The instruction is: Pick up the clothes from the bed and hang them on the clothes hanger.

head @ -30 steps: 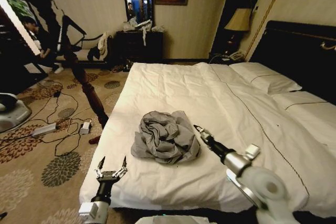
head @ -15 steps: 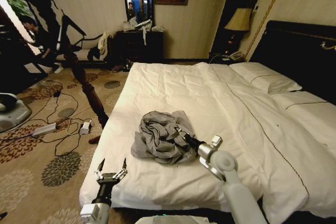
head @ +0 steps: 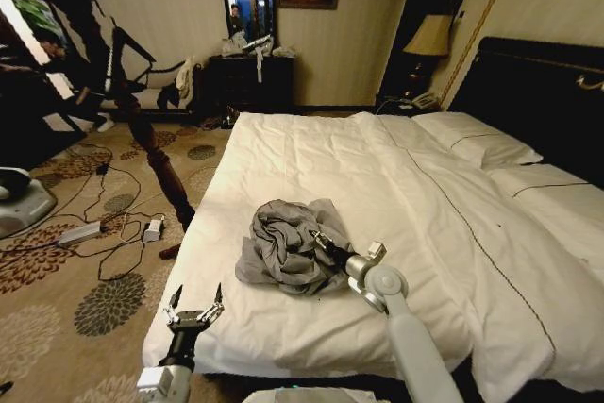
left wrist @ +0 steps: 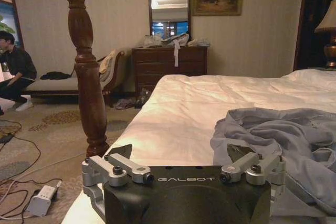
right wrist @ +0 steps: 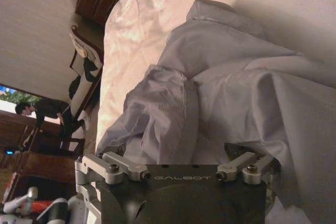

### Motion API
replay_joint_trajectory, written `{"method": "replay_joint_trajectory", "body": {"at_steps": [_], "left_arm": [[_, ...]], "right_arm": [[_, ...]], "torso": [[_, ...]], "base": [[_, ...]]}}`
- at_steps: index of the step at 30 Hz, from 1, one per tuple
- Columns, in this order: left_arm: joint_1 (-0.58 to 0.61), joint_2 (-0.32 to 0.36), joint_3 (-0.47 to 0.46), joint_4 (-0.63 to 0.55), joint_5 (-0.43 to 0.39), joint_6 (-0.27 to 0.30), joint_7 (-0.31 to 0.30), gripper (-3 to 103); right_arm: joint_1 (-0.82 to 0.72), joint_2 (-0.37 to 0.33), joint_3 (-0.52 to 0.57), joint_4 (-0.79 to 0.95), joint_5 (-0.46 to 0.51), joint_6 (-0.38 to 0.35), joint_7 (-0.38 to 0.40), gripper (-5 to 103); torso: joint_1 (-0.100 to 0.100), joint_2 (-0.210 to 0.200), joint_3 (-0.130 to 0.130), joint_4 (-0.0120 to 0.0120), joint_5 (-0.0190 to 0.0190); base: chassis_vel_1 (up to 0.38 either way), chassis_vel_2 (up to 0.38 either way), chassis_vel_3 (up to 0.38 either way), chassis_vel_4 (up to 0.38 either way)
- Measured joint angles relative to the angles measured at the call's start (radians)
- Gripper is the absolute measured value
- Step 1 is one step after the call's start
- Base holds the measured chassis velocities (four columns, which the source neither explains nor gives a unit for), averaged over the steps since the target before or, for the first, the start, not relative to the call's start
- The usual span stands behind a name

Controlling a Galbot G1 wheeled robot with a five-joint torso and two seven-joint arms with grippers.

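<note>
The clothes (head: pixel 283 250), a crumpled grey shirt, lie on the white bed (head: pixel 377 167) near its left front part. My right gripper (head: pixel 318 239) reaches into the shirt's right side. The right wrist view shows the same gripper (right wrist: pixel 178 156) open, with grey folds of the clothes (right wrist: pixel 220 77) bunched between and beyond the fingers. My left gripper (head: pixel 193 302) stands open at the bed's near left corner, apart from the shirt. In the left wrist view that gripper (left wrist: pixel 181 153) has nothing in it, with the clothes (left wrist: pixel 283 135) off to one side. What looks like the dark clothes hanger (head: pixel 132 46) hangs by the coat stand.
A dark turned wooden coat stand post (head: pixel 156 162) rises from the carpet left of the bed. Cables and a power strip (head: pixel 80 231) lie on the floor. Pillows (head: pixel 477 139) and a dark headboard (head: pixel 538 92) are at the right, with a dresser (head: pixel 250 82) and a lamp (head: pixel 429 37) behind.
My right arm has swung left, and its gripper has gone from beside the shirt's right edge into the folds. The left gripper has barely moved.
</note>
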Motion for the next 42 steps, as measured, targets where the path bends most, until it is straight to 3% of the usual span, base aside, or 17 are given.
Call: {"method": "replay_joint_trajectory", "body": {"at_steps": [11, 14, 15, 18, 21, 24, 27, 29, 36, 42], "left_arm": [[0.008, -0.003, -0.02, -0.026, 0.006, 0.006, -0.005, 100], [0.008, -0.006, -0.025, -0.036, 0.0, 0.01, -0.008, 100], [0.008, -0.008, -0.031, -0.042, -0.003, 0.011, -0.009, 100], [0.009, -0.008, -0.035, -0.043, -0.005, 0.011, -0.01, 100], [0.012, -0.008, -0.037, -0.043, -0.007, 0.01, -0.011, 100], [0.013, -0.009, -0.037, -0.043, -0.007, 0.01, -0.013, 100], [0.016, -0.012, -0.038, -0.047, -0.007, 0.008, -0.014, 100], [0.017, -0.012, -0.04, -0.048, -0.007, 0.008, -0.014, 100], [0.021, -0.012, -0.046, -0.048, -0.015, 0.003, -0.015, 100], [0.021, -0.011, -0.049, -0.05, -0.018, 0.001, -0.014, 100]], "right_arm": [[0.056, 0.056, 0.005, -0.058, 0.01, -0.001, 0.001, 101], [0.06, 0.068, 0.007, -0.065, 0.006, -0.001, 0.002, 94], [0.064, 0.079, 0.01, -0.068, 0.004, 0.0, 0.002, 85], [0.069, 0.081, 0.014, -0.068, 0.004, 0.003, 0.003, 80], [0.077, 0.078, 0.017, -0.066, 0.01, 0.005, 0.006, 63], [0.082, 0.08, 0.024, -0.064, 0.012, 0.0, 0.01, 58], [0.086, 0.085, 0.04, -0.059, 0.031, -0.019, 0.024, 42], [0.084, 0.083, 0.039, -0.057, 0.032, -0.021, 0.025, 42], [0.067, 0.076, 0.012, -0.033, 0.025, -0.022, 0.025, 10], [0.056, 0.06, -0.003, 0.0, -0.001, -0.023, 0.022, 1]], "torso": [[0.0, 0.0, 0.0, 0.0, 0.0], [0.0, 0.0, 0.0, 0.0001, 0.0], [0.0, 0.0, 0.0, 0.0001, 0.0001], [0.0, 0.0, 0.0, 0.0001, 0.0], [0.0, 0.0, 0.0, 0.0001, 0.0], [0.0, 0.0, 0.0, 0.0001, 0.0], [0.0, 0.0, 0.0, 0.0, 0.0], [0.0, 0.0, 0.0, 0.0001, 0.0001], [0.0, 0.0, 0.0, 0.0001, 0.0], [0.0, 0.0, 0.0, 0.0003, 0.0]], "base": [[0.0, 0.0, 0.0, 0.0], [0.0, 0.0, 0.0, 0.0], [0.0, 0.0, 0.0, 0.0], [0.0, 0.0, 0.0, 0.0], [0.0, 0.0, 0.0, 0.0], [0.0, 0.0, 0.0, 0.0], [0.0, 0.0, 0.0, 0.0], [0.0, 0.0, 0.0, 0.0], [0.0, 0.0, 0.0, 0.0], [0.0, 0.0, 0.0, 0.0]]}}
